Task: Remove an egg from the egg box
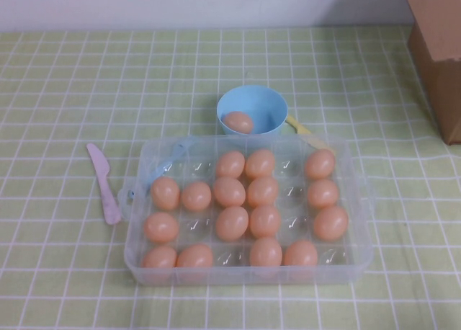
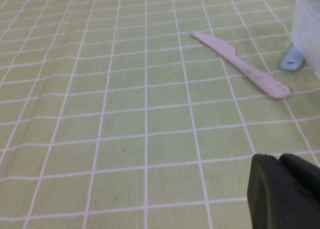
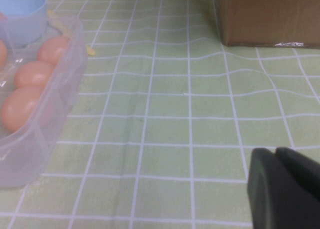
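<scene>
The left tool (image 2: 282,191) shows only as a dark corner of its body low over the green checked tablecloth (image 2: 125,114), out to the left of the egg box; it is closed. Ahead of it on the cloth lies a pale pink plastic knife (image 2: 240,64), and past the knife's handle end the end of a pale blue plastic utensil and a clear corner of the box wall.

The right tool (image 3: 282,189) is the same kind of sight — a black edge above the cloth on the box's right side, its jaws closed too. Ahead and to the side of it sits a brown cardboard box (image 3: 265,14).

Neither tool appears in the high view. There the egg box (image 1: 137,254) sits on the table near the middle, a clear tray with round wells, lid off, many of them filled with peach-orange eggs and several bare. Just behind its far edge stands a round light-blue bowl (image 1: 263,99), and one egg (image 1: 238,122) lies inside it — out of the box. The knife rests just beside the box's left wall, close to the blue utensil.
</scene>
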Action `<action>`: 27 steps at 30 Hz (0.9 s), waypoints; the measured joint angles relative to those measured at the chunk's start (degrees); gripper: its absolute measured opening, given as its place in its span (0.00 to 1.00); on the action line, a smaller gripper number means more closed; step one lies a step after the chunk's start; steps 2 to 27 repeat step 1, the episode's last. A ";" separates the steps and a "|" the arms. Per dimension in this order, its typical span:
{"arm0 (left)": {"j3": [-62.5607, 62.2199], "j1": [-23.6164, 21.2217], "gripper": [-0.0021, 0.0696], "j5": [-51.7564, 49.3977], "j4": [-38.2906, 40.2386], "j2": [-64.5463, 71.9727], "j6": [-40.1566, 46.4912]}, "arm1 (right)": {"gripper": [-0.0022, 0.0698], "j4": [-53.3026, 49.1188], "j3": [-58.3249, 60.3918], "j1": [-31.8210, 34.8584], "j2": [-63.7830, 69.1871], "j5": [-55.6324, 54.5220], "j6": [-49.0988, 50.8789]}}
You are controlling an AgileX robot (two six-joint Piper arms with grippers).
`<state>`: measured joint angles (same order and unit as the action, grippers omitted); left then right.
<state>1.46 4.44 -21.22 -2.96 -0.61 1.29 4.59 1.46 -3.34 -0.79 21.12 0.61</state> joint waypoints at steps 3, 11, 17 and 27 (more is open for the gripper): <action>0.00 0.00 0.02 0.00 0.00 0.00 0.00 | 0.01 0.00 0.00 0.00 0.00 0.00 0.00; 0.00 0.00 0.02 0.00 0.00 0.00 0.00 | 0.01 0.00 0.00 0.00 0.00 0.00 0.00; 0.00 0.00 0.02 0.00 0.00 0.00 0.00 | 0.01 0.00 0.00 0.00 0.00 0.00 0.00; 0.00 0.00 0.02 0.00 0.00 0.00 0.00 | 0.01 0.00 0.00 0.00 0.00 0.00 0.00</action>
